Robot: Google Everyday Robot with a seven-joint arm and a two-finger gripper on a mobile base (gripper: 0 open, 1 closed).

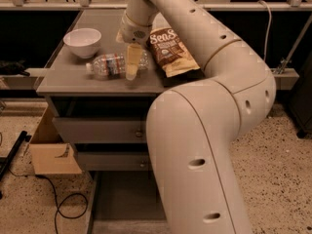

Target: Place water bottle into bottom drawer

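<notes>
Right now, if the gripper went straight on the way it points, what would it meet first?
Probably the bottle: the gripper points down at its right end, on the cabinet top. Depth is unclear, so it may be touching.

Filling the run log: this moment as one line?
hand: over water bottle | water bottle: lying on cabinet top | bottom drawer: open

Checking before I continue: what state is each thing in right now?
water bottle: lying on its side on the cabinet top.
gripper: low at the bottle's middle.
bottom drawer: pulled open.
upper two drawers: shut.
bowl: upright.
chip bag: lying flat.
</notes>
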